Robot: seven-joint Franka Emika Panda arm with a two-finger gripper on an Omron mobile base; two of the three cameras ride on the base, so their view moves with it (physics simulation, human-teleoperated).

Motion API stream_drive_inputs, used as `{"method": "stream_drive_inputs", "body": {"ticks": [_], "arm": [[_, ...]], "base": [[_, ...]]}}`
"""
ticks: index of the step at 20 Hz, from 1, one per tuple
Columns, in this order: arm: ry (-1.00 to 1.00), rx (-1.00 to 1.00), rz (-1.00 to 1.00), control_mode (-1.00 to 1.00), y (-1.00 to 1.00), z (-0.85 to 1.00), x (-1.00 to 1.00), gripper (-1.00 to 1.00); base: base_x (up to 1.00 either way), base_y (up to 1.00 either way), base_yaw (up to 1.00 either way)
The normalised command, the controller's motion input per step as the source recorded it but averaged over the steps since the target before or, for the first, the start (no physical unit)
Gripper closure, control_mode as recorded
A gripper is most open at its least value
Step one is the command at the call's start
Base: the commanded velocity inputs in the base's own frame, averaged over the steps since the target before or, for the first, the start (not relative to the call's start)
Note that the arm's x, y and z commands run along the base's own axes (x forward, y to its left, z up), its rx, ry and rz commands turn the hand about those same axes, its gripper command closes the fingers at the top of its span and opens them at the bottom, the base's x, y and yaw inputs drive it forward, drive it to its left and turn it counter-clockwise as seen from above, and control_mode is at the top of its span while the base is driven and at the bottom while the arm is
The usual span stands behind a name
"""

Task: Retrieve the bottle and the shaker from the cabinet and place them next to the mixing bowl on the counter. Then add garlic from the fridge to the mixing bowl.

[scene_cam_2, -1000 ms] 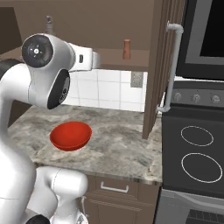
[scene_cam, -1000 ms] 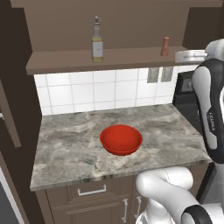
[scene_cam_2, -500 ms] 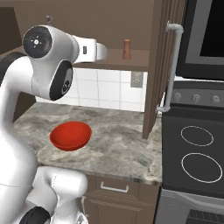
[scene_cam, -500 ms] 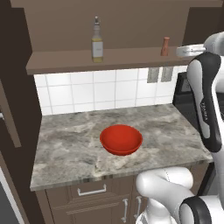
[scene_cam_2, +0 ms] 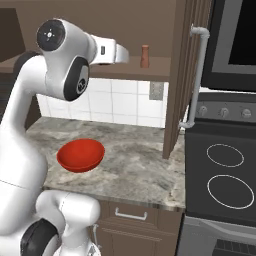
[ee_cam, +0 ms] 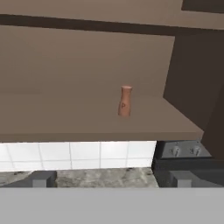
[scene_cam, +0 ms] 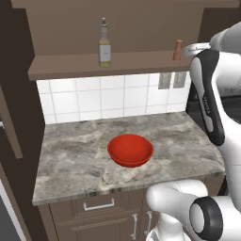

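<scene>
Left base view: the bottle stands upright on the cabinet shelf, left of centre, and the shaker stands near the shelf's right end. The red mixing bowl sits on the desk below, roughly in the middle, with nothing beside it yet. Compared with a second ago the arm's upper link has swung further up and inward on the right side, so the wrist now sits at shelf height just beside the shaker (the bottle, shaker and bowl themselves have not shifted).

Right base view: the forearm reaches from the shoulder toward the shelf, and its end has advanced closer to the shaker than it was half a second ago; a gap remains between them. The bowl rests on the desk left of the open cabinet door.

Hand view: the shaker stands upright near the centre, on the shelf well ahead of the camera. The gripper's fingers sit spread wide at the bottom edge, holding nothing.

The approach means the shaker looks to be the first pick. Neither cabinet item has been retrieved, and the garlic step lies well ahead.
</scene>
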Motion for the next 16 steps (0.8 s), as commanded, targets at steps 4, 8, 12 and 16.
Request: {"method": "stream_drive_inputs", "body": {"ticks": [4,8,12,16], "arm": [[0.22,0.02,-0.08,-1.0,-0.37,-0.09,0.51,-1.0],[0.21,0.03,-0.06,-1.0,-0.34,-0.23,0.32,-1.0],[0.2,0.01,-0.12,-1.0,-0.09,-0.08,0.25,-1.0],[0.02,0.11,-0.1,-1.0,0.0,-0.25,0.45,-1.0]], "base": [[0.0,0.0,0.0],[0.0,0.0,0.0],[0.0,0.0,0.0],[0.0,0.0,0.0]]}}
